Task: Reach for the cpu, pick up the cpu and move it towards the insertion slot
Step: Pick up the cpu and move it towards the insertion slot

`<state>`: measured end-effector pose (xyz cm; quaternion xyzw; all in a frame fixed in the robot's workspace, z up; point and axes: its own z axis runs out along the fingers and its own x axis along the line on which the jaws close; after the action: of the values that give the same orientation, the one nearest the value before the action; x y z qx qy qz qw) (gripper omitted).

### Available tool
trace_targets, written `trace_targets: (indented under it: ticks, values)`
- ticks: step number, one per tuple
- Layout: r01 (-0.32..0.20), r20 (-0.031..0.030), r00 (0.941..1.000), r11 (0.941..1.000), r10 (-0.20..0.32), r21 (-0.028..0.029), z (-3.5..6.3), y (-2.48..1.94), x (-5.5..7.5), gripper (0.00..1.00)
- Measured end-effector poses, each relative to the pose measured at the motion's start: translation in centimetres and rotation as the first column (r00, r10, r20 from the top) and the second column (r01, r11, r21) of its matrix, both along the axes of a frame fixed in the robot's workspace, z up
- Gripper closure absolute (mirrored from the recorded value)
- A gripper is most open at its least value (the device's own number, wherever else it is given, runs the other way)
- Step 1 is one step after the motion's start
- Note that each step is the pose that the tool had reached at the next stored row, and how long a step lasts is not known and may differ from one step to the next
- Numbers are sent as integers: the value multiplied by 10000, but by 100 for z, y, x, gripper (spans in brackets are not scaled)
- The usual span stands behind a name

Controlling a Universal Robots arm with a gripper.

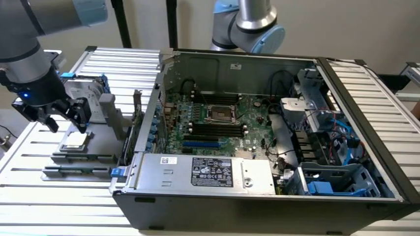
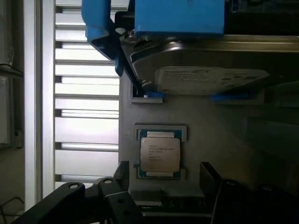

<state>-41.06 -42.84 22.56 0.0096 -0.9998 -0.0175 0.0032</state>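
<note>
Gripper (image 1: 66,126) hovers just above cpu (image 1: 74,141), fingers (image 2: 122,173) spread apart on either side, apparently not touching. Insertion slot (image 1: 219,114) lies well apart.

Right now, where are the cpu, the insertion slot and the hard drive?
cpu (image 2: 160,155): wrist view, middle of its metal top.
insertion slot (image 1: 219,114): exterior view, dark centre inside the silver frame.
hard drive (image 2: 210,80): wrist view, on its white label.
</note>
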Motion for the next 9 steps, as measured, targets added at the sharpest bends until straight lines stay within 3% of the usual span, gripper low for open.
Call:
trace_targets:
  ticks: [9]
  values:
    - [0, -1, 10000, 10000, 0, 0, -163, 0, -30, 29]
